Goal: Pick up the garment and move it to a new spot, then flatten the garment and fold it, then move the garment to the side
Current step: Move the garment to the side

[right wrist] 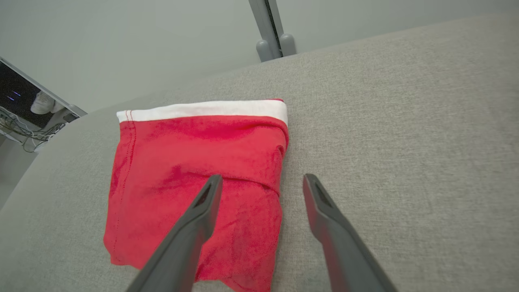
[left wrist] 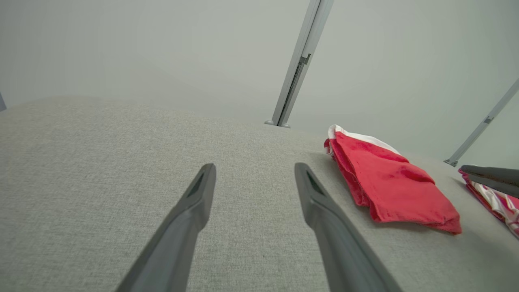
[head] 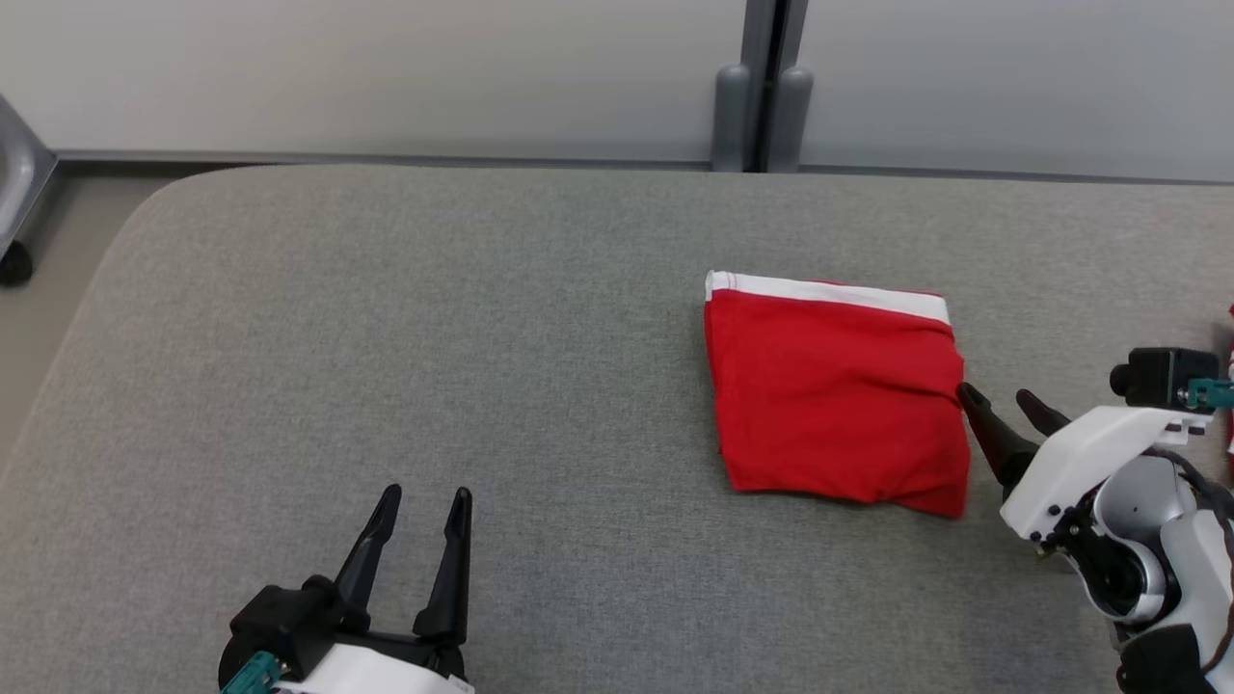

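Left fingers (left wrist: 200, 190) spread; wrist view adds second cloth (left wrist: 498, 205).

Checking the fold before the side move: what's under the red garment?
The red garment lies folded on the grey padded surface, which shows all around it. Its own lower layers and anything beneath them are covered.

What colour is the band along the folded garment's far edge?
The band is white; the garment is red. Best in the right wrist view.
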